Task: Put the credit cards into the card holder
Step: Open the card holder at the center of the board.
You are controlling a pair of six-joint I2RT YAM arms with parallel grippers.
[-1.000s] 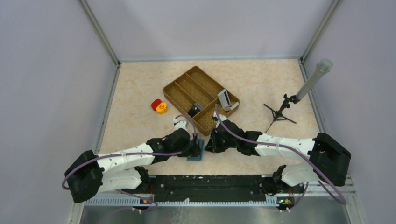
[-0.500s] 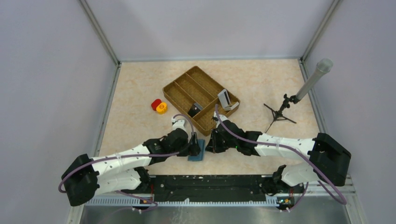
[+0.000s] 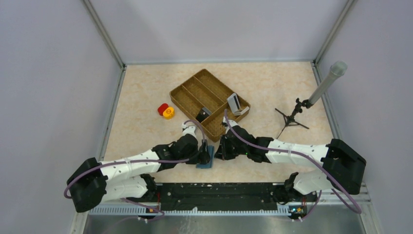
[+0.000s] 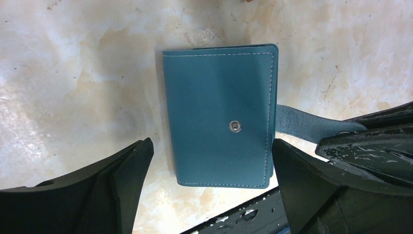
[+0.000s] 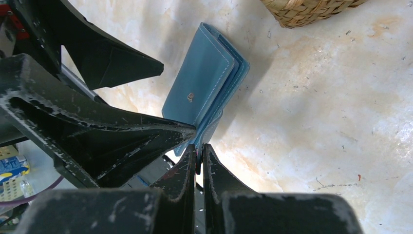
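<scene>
Card holder (image 4: 219, 114) lies shut and flat on the tabletop (image 4: 73, 73) near its front edge, between the two arms; it looks light and soft-skinned, stiffened by its stacked panels, and hard to pinch while flat, so it is best taken across its long edges or by the closing tab (image 4: 302, 124); left gripper (image 4: 212, 146) hangs spread wide astride it, touching nothing; right gripper (image 5: 196, 157) is pressed together, seemingly pinching that tab; long axis runs near-to-far, snap stud (image 4: 235, 126) upward, tab pointing toward the right arm.
</scene>
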